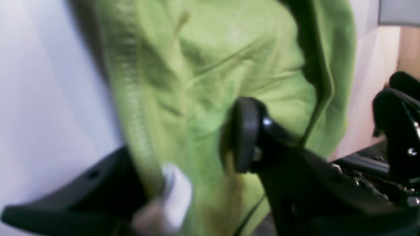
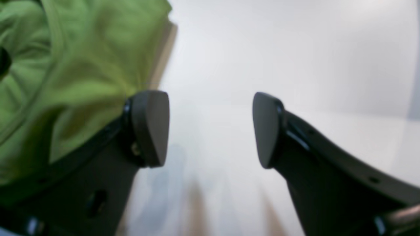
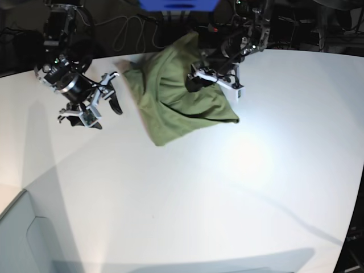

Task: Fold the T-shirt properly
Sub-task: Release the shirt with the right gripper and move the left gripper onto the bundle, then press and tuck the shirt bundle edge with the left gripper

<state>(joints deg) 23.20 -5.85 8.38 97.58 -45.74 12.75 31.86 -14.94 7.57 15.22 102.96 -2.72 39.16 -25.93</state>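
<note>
Around T-shirt (image 1: pixel 213 75) fold, left fingers (image 1: pixel 244 134) half-spread.

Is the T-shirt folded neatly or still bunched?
Bunched: the T-shirt lies as a wrinkled, uneven heap on the table.

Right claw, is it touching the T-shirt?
Apart. The base view shows the right claw open over bare white table, with a gap between it and the T-shirt.

The base view looks down from high up at the white table (image 3: pixel 227 187); the left wrist view sits very close behind its gripper (image 1: pixel 197 164), facing the green T-shirt (image 1: pixel 229 65); the right wrist view looks past its gripper (image 2: pixel 210 131), sharing that T-shirt at ten o'clock.
</note>
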